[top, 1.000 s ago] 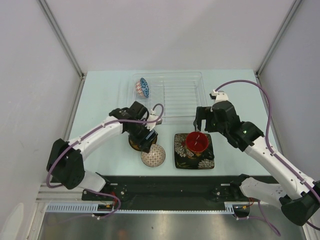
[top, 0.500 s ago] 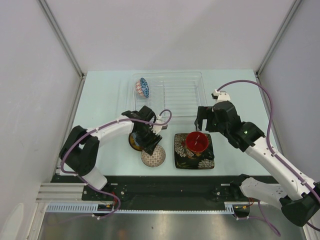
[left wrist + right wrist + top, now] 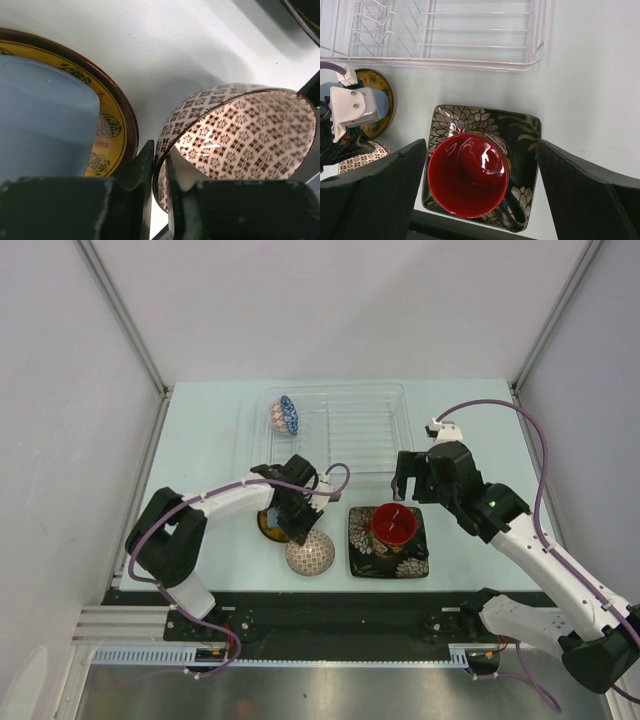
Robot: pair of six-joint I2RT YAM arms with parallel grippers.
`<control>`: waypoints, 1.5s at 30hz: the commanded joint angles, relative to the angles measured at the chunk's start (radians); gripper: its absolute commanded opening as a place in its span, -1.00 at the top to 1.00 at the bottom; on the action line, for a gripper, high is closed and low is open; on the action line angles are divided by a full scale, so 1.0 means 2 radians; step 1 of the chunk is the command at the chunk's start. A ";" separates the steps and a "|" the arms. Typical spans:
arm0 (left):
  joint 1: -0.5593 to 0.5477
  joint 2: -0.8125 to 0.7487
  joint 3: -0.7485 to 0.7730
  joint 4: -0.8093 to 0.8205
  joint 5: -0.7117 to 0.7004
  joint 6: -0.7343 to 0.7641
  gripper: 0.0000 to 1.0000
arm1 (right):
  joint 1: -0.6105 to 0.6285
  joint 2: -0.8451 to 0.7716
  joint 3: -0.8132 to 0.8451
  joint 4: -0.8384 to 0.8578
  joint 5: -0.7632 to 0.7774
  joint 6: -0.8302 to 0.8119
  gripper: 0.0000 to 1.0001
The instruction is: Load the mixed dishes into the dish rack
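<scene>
My left gripper (image 3: 300,526) (image 3: 160,156) is shut on the rim of the beige patterned bowl (image 3: 309,557) (image 3: 240,135), one finger inside the wall and one outside. Just left of it, the pale blue cup (image 3: 45,115) stands on the small yellow dark-rimmed plate (image 3: 266,527) (image 3: 118,131). The red-inside dark mug (image 3: 394,524) (image 3: 468,175) sits on the black floral square plate (image 3: 416,562) (image 3: 520,129). My right gripper (image 3: 407,483) (image 3: 482,192) hangs open above the mug, its fingers wide on either side. The blue patterned bowl (image 3: 286,415) stands on edge in the dish rack (image 3: 360,430) (image 3: 470,45).
The rack lies at the back middle of the pale table (image 3: 200,440), its right part holding only wire dividers. A black strip (image 3: 330,605) with the arm bases runs along the near edge. White walls close in the left, right and back sides.
My left gripper slid right from over the yellow plate to the beige bowl and closed on its rim; the bowl shifted slightly. The right arm has not moved.
</scene>
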 commanded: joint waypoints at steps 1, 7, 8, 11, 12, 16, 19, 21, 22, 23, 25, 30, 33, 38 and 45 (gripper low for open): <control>-0.006 -0.009 0.004 0.005 -0.001 0.001 0.71 | -0.002 -0.006 0.002 0.008 0.012 0.006 -0.93; -0.005 -0.052 0.101 -0.085 -0.050 0.004 0.99 | -0.002 -0.001 0.002 0.014 0.013 0.004 -0.92; -0.005 -0.059 0.119 -0.099 -0.073 0.004 0.99 | -0.002 -0.001 0.002 0.014 0.013 0.002 -0.92; -0.001 -0.092 0.190 -0.132 -0.116 -0.002 0.99 | -0.003 0.000 0.002 0.015 0.013 0.000 -0.92; 0.000 -0.099 0.207 -0.136 -0.151 -0.003 0.99 | -0.004 -0.001 0.002 0.015 0.013 0.000 -0.92; 0.000 -0.109 0.292 -0.169 -0.300 -0.048 0.99 | -0.005 -0.002 0.001 0.017 0.012 -0.001 -0.91; 0.000 -0.087 0.316 -0.178 -0.417 -0.065 0.99 | -0.005 -0.004 -0.001 0.021 0.011 0.001 -0.91; 0.000 -0.073 0.316 -0.175 -0.477 -0.073 0.99 | -0.006 -0.007 -0.003 0.023 0.010 0.003 -0.90; 0.001 -0.060 0.310 -0.176 -0.526 -0.074 1.00 | -0.006 -0.009 -0.007 0.025 0.009 0.005 -0.91; 0.001 -0.039 0.307 -0.178 -0.550 -0.078 0.99 | -0.006 -0.013 -0.008 0.024 0.009 0.005 -0.91; 0.001 -0.018 0.291 -0.175 -0.593 -0.101 0.99 | -0.006 -0.017 -0.013 0.027 0.008 0.011 -0.90; 0.001 0.029 0.264 -0.124 -0.690 -0.137 1.00 | -0.006 -0.030 -0.022 0.028 0.005 0.018 -0.91; 0.001 0.074 0.277 -0.125 -0.731 -0.162 0.99 | -0.006 -0.035 -0.025 0.029 0.005 0.019 -0.91; 0.001 0.124 0.325 -0.136 -0.747 -0.177 1.00 | -0.007 -0.044 -0.033 0.027 0.007 0.022 -0.90; 0.001 0.176 0.421 -0.129 -0.757 -0.157 0.99 | -0.008 -0.050 -0.048 0.032 0.005 0.026 -0.91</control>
